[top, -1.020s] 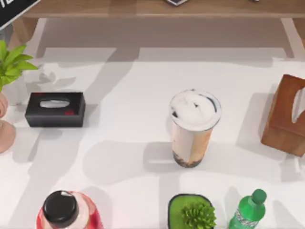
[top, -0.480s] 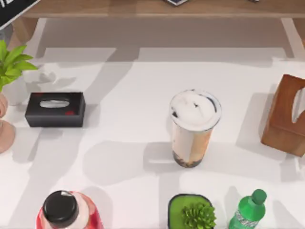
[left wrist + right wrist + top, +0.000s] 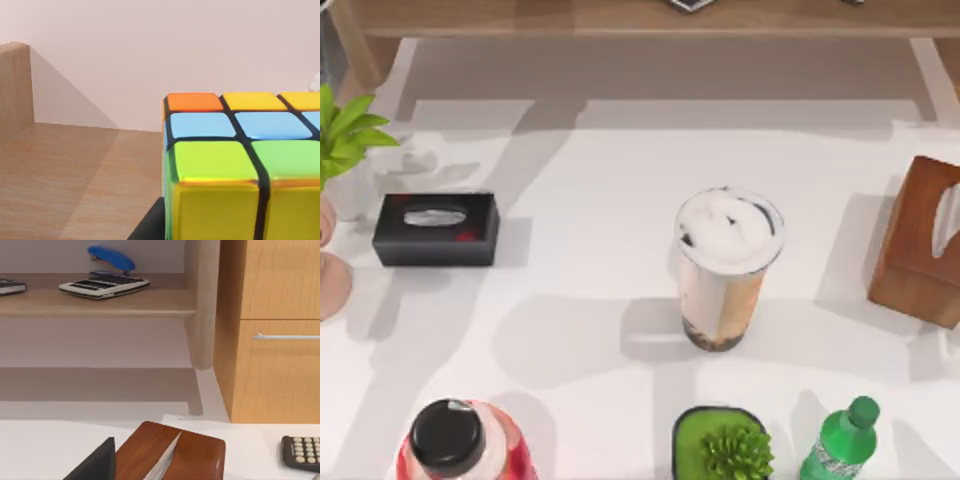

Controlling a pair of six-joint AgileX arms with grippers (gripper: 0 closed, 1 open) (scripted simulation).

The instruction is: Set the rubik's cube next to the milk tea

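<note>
The milk tea [image 3: 725, 268], a tall clear cup with a white foamy top and dark pearls at its bottom, stands upright near the middle of the white table [image 3: 580, 180]. The rubik's cube [image 3: 240, 165] looms very close in the left wrist view, with orange, yellow, blue and green squares on a dark grid. It is over a wooden shelf board [image 3: 65, 180] in front of a pale wall. A dark part of my left gripper [image 3: 150, 225] shows just under the cube's edge. A dark part of my right gripper [image 3: 97, 462] hangs near the wooden tissue box [image 3: 170, 455].
A black tissue box [image 3: 436, 229] lies at the left and a wooden tissue box [image 3: 920, 240] at the right. Along the front stand a red bottle with a black cap [image 3: 455, 440], a small potted plant [image 3: 725, 445] and a green bottle [image 3: 840, 440]. A leafy plant [image 3: 345, 135] is far left.
A dark shape with white lettering at the top view's upper left corner has slid out of the picture. Nothing on the table has moved.
</note>
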